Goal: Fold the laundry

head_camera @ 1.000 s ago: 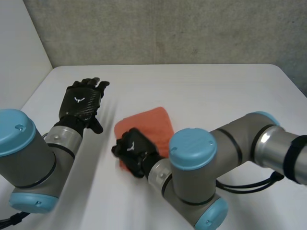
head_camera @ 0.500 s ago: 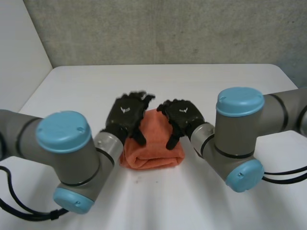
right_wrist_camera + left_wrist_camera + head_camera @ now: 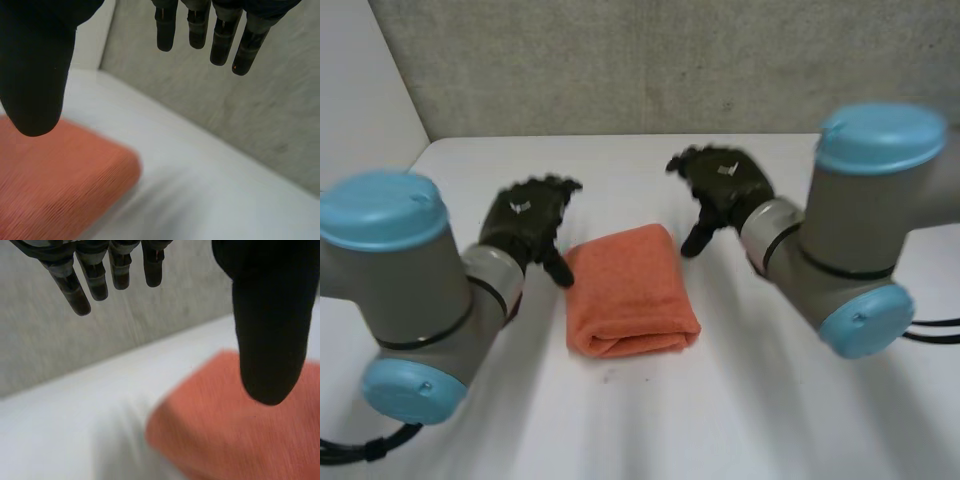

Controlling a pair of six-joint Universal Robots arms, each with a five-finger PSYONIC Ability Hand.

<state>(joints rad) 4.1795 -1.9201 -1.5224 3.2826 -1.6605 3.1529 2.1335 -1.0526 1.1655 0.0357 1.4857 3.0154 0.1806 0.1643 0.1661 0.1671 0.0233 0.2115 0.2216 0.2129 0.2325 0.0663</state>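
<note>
Fingers spread, holding nothing — left hand, right hand flank folded orange towel on table.

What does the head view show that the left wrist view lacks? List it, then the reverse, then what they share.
Head view adds: the left arm, the right arm, the right hand beside the cloth, and the whole orange cloth lying folded between the hands. Left wrist view adds: the underside of the left hand, its fingers straight, well above the table beside the cloth. Shared: the left hand, the cloth, the white table and the grey wall.
</note>
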